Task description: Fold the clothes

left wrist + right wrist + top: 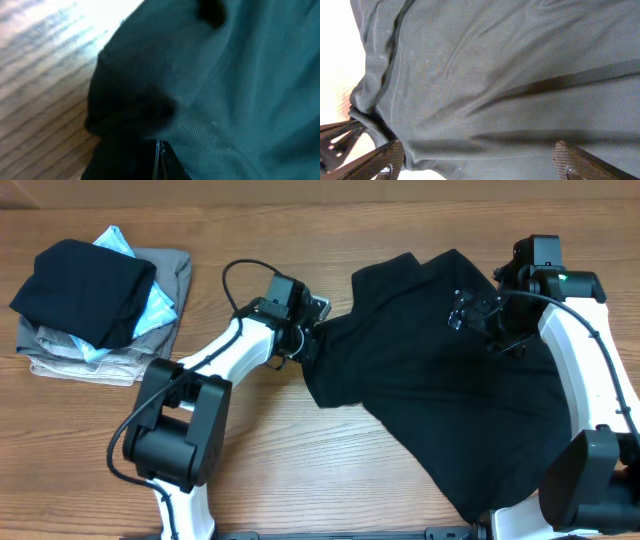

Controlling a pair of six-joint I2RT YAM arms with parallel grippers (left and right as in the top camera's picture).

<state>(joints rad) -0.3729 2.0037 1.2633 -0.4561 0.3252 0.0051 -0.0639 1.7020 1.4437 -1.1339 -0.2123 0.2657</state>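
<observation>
A soft, lumpy stack of folded garments (95, 305) in black, light-blue pattern, grey and beige lies at the far left of the pale wood-grain table (330, 470). The left gripper (305, 342) has its fingers (167, 164) pressed together on the left edge of the large black soft-fabric T-shirt (440, 390), which lies creased across the table's right half. The right gripper (480, 315) hovers over the shirt's upper part, its textured fingers (395, 155) spread wide.

Light-brown wood-grain tabletop (330, 470) fills the overhead view edge to edge, evenly lit. Far left, a stack of folded grey, beige, light-blue and dark garments (100, 305) sits on it. Left wrist view: bright glare on the wood.
</observation>
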